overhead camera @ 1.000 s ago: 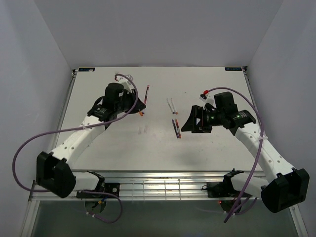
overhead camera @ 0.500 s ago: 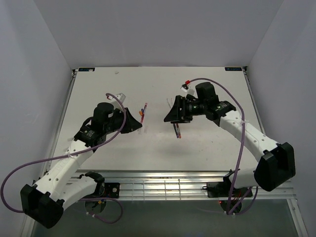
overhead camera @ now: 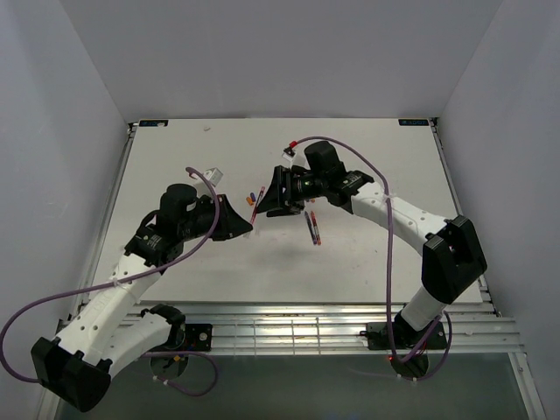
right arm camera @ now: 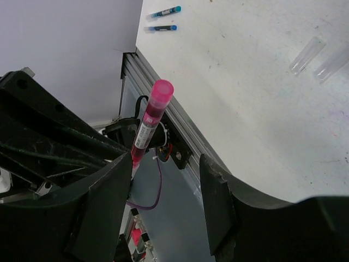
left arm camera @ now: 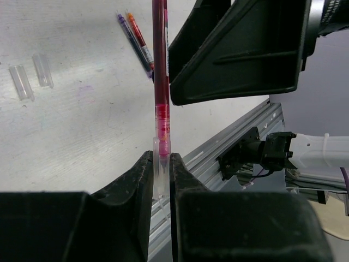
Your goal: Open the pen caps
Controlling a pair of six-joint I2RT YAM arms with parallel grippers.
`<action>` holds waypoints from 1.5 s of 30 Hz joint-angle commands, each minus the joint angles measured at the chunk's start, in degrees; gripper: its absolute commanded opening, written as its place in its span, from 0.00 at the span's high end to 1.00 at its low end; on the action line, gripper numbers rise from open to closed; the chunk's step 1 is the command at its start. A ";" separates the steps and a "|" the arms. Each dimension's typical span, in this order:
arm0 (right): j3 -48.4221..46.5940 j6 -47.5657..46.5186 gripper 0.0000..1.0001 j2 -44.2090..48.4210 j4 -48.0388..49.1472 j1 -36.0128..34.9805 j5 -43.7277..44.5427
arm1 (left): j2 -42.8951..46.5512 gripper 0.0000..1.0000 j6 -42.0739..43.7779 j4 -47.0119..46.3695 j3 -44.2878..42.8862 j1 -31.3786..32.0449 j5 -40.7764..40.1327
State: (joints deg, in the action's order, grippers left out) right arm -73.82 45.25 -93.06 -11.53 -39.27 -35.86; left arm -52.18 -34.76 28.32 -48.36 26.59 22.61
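My left gripper [left arm camera: 161, 169] is shut on the clear cap end of a red pen [left arm camera: 160, 65] and holds it up off the table [overhead camera: 175, 166]. In the top view the left gripper [overhead camera: 244, 220] and the red pen [overhead camera: 255, 205] are at table centre-left. My right gripper [overhead camera: 268, 194] is open right beside the pen's free end. In the right wrist view the right gripper [right arm camera: 169, 164] stands open, with the red pen [right arm camera: 148, 124] against its left finger [right arm camera: 103, 202]. Two clear caps [left arm camera: 22, 82] lie loose on the table, and they also show in the right wrist view [right arm camera: 308, 54].
Two more pens [overhead camera: 312, 226] lie side by side mid-table, also seen in the left wrist view [left arm camera: 136, 38]. Two short blue-tipped pieces [right arm camera: 166, 12] lie on the table far off. The metal rail [overhead camera: 289, 328] runs along the near edge.
The left gripper kept the red pen up off the table and drew it nearer. The right arm swung left across the table, bringing its open gripper to the pen's free end.
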 commanded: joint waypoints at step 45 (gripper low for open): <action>7.29 14.51 0.92 0.59 27.53 -6.70 -6.86 | 2.96 0.64 -1.97 -3.79 3.80 0.13 14.13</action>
State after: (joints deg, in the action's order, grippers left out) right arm -66.85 59.64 -94.56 12.16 -45.78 -42.37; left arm -49.43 -36.10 26.89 -44.99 26.48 33.39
